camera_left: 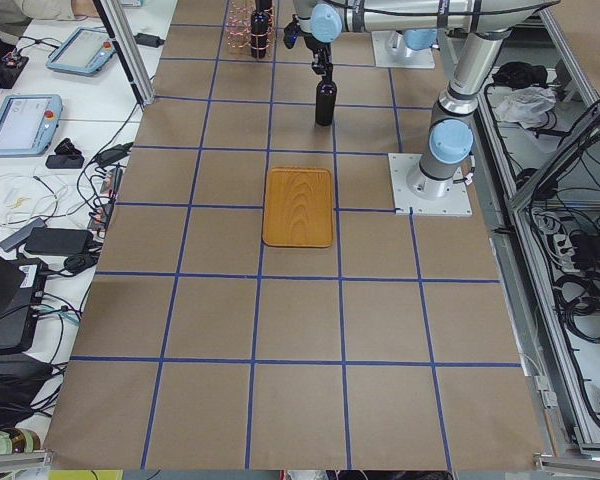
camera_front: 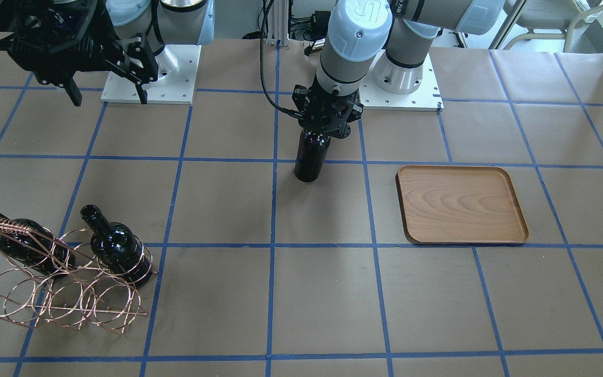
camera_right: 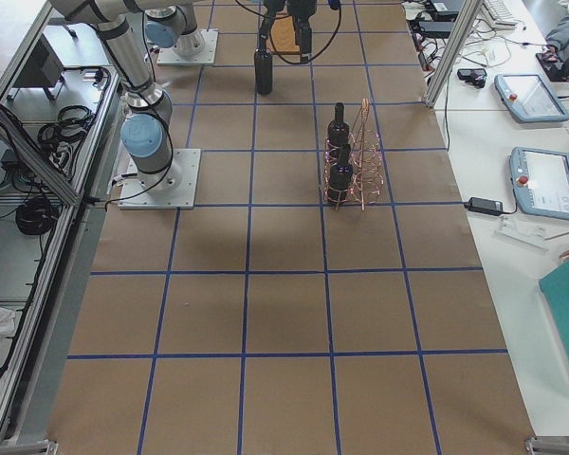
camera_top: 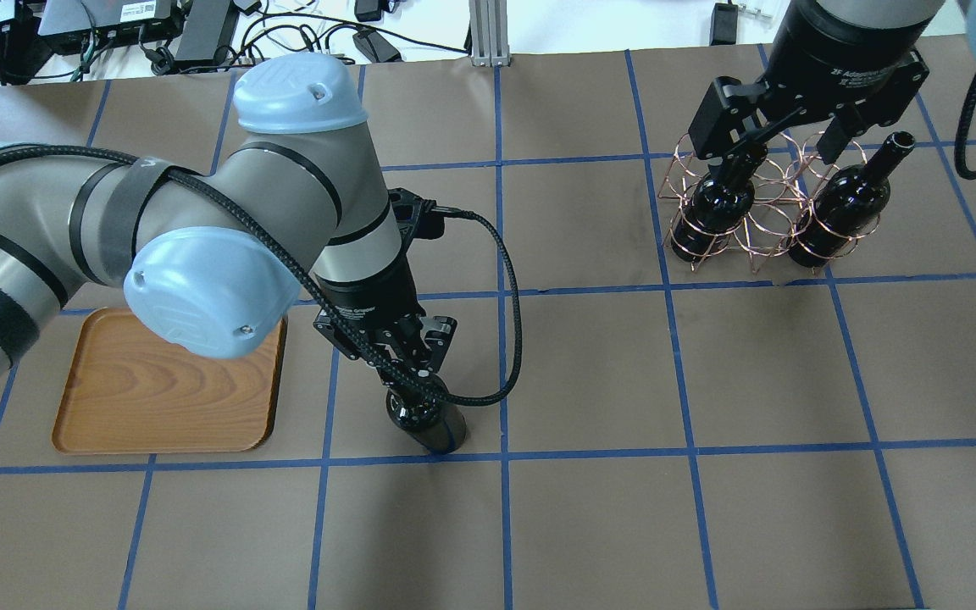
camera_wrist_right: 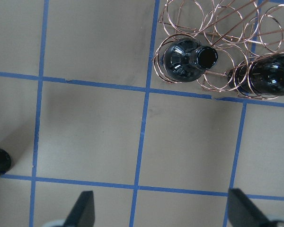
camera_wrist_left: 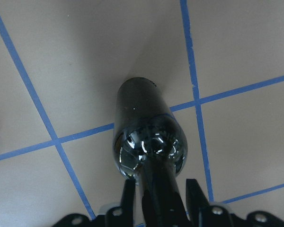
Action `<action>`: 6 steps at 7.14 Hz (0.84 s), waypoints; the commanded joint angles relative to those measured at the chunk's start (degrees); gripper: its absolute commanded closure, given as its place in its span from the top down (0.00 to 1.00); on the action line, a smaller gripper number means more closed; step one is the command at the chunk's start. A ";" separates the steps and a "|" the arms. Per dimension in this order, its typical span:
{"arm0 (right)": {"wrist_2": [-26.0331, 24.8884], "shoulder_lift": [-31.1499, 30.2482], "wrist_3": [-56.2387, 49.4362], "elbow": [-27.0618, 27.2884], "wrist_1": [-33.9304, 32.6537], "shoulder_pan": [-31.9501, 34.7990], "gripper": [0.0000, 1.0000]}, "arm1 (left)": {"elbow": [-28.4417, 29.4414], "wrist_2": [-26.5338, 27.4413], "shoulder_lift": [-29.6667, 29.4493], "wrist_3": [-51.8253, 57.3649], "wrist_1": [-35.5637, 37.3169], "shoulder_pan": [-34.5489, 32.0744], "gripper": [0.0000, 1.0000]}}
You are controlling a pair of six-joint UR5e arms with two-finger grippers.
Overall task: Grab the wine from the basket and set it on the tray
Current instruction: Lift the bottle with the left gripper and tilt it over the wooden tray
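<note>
The wine (camera_front: 311,157) is glossy dark glass; I judge it heavy, rigid, slick and breakable. It stands upright over the surface (camera_front: 228,199), between basket (camera_front: 66,283) and tray (camera_front: 461,204) and apart from both. My left jaws pinch its slim neck, the surest hold. My right jaws hang spread, clear of the basket.

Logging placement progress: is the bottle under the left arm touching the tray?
Apart. The front-facing view shows bare table paper and a blue tape line between the upright bottle and the tray.
</note>
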 commanded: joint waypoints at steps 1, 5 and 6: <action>0.03 0.08 -0.05 0.06 0.01 -0.03 1.00 | 0.14 0.13 0.03 -0.02 -0.02 0.09 0.00; -0.41 0.08 -0.05 0.15 0.18 -0.03 1.00 | 10.40 6.28 0.29 8.19 -7.66 7.43 0.00; -0.32 0.08 -0.05 0.23 0.10 0.06 1.00 | 10.94 7.33 0.56 13.46 -7.67 15.04 0.00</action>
